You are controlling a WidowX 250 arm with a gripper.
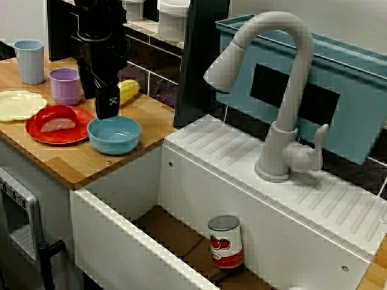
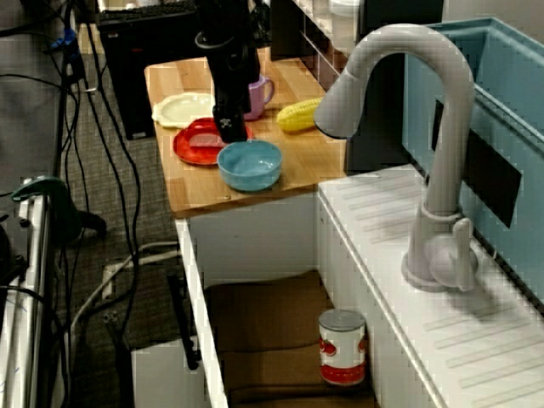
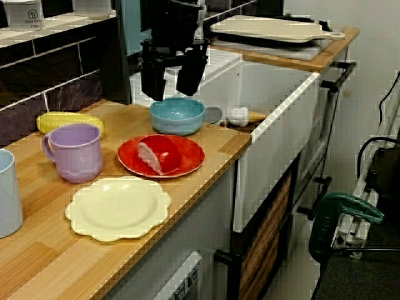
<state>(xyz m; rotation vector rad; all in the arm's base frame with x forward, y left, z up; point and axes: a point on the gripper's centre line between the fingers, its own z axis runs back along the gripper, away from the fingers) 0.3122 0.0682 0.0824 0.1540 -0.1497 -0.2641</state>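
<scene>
End effector point(image 3: 170, 89) hangs empty, fingers spread wide, pointing down just above blue bowl point(image 3: 177, 119). Bowl sits upright at counter point(image 3: 37, 250) edge nearest sink point(image 3: 275, 144), just beside red plate point(image 3: 187, 164), mouth open to reach from above.

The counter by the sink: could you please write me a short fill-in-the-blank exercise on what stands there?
1. The open gripper hangs by the rim of the ____ bowl.
2. The tomato can stands ____ in the sink.
3. The pink meat lies on the ____ plate.
4. The mug beside the ear of corn is ____.
Missing words: blue; upright; red; purple.
</scene>
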